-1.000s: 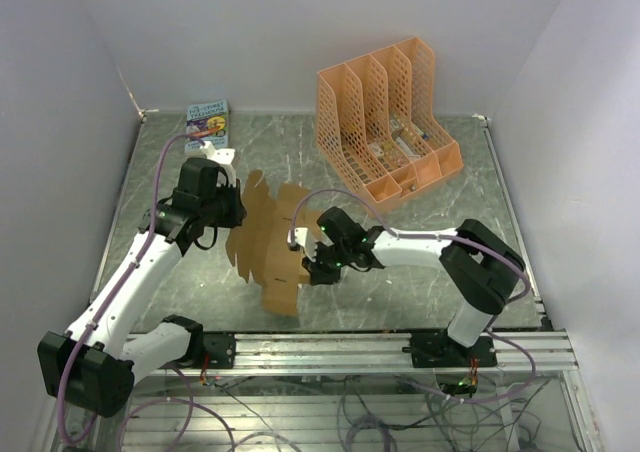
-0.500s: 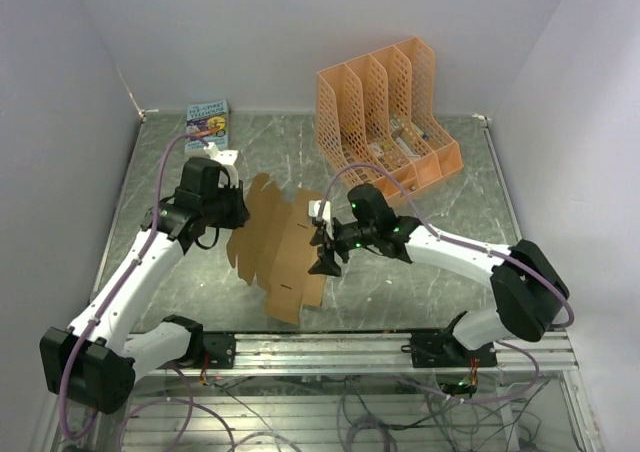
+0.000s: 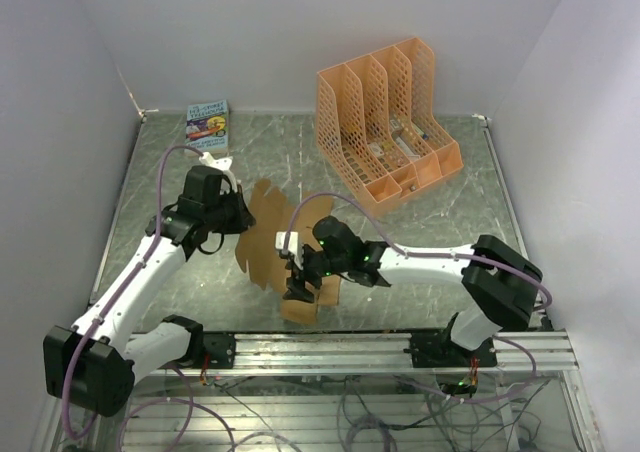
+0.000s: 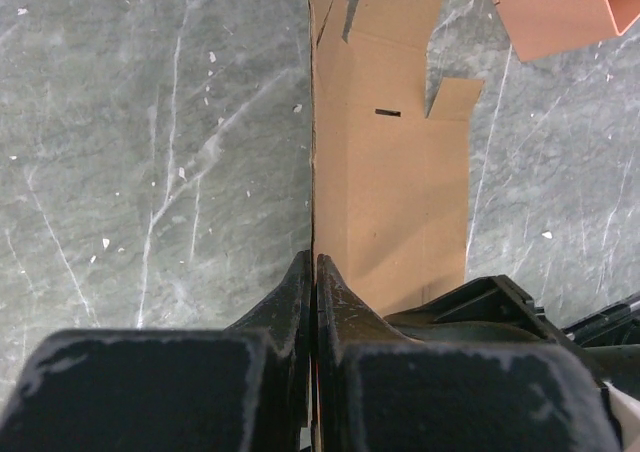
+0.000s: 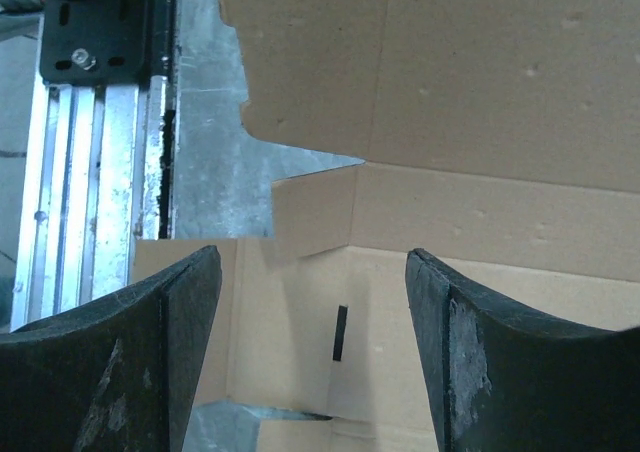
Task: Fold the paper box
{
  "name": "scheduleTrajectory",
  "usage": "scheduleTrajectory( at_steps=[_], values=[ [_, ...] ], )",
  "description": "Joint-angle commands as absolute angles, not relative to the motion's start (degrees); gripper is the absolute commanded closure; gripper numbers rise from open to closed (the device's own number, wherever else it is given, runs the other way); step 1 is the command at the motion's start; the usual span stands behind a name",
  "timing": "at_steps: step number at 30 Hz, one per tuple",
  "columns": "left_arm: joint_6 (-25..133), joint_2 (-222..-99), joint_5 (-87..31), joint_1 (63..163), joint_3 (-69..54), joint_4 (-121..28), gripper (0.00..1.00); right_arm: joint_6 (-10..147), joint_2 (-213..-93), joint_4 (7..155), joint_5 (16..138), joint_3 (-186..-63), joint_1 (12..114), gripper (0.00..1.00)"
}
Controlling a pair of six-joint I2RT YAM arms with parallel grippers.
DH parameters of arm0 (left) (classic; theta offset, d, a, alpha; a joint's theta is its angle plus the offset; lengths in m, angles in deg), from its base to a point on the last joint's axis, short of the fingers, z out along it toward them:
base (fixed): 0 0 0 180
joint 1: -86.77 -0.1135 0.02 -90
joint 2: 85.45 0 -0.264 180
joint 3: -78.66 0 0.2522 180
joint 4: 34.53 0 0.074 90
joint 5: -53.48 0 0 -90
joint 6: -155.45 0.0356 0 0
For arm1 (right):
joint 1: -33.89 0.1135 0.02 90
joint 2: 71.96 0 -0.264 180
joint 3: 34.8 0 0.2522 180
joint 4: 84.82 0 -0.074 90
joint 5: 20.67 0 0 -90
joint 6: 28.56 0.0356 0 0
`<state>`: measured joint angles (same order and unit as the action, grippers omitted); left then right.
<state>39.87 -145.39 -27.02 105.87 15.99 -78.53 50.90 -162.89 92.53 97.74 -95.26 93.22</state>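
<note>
Grey marbled tabletop (image 3: 450,232), white walls (image 3: 250,32) around. Nearest me, right gripper (image 5: 312,352): I see jaws spread wide above flap of plain tan cardboard paper box (image 4: 390,212), holding nothing. Box lies mid-table near front rail (image 3: 350,347), partly unfolded. Beyond it, left gripper (image 4: 314,272) pinched tight on box's left edge. Farther back: small colourful printed book (image 3: 207,122), orange perforated plastic file rack (image 3: 385,122).

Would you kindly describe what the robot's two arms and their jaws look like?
The left arm and right arm match: white tubular links joined by bulky black joint housings, on black bases bolted to a silver rail. A lilac cable loops along each. The jaws are matte black with broad, curved inner faces and pale scuffing at the edges.
</note>
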Motion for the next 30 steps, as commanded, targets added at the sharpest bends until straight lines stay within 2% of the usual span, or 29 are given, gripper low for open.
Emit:
scheduleTrajectory(
  at_steps=[1, 9, 13, 14, 19, 23, 26, 30],
  values=[
    [37.46, -145.40, -25.74, 105.32, 16.03, -75.89, 0.93, 53.29, -164.01, 95.74, 91.32, -95.24, 94.29, 0.26],
    [36.97, -146.59, -24.24, 105.32, 15.77, -74.67, 0.93, 53.06, -168.31, 93.43, 86.90, -98.64, 97.37, 0.28],
    [37.41, -146.64, -23.98, 105.32, 15.50, -75.08, 0.93, 52.48, -168.34, 93.40, 82.79, -98.73, 97.42, 0.32],
    [37.59, -146.67, -23.80, 105.32, 15.53, -75.16, 0.93, 52.43, -167.85, 93.75, 82.21, -98.30, 97.29, 0.35],
    [39.11, -146.95, -22.45, 105.32, 15.29, -75.73, 0.93, 52.39, -166.37, 92.90, 82.79, -99.04, 95.25, 0.62],
    [41.21, -147.00, -21.37, 105.32, 14.69, -76.27, 0.93, 52.65, -165.23, 92.41, 87.30, -98.97, 91.79, 0.77],
    [42.70, -147.35, -19.35, 105.32, 14.18, -76.12, 0.93, 52.67, -165.83, 91.84, 91.21, -99.43, 89.96, 0.82],
    [44.49, -148.67, -16.24, 105.32, 13.36, -76.28, 0.93, 52.69, -169.37, 89.43, 95.93, -101.64, 88.88, 0.83]
  ],
)
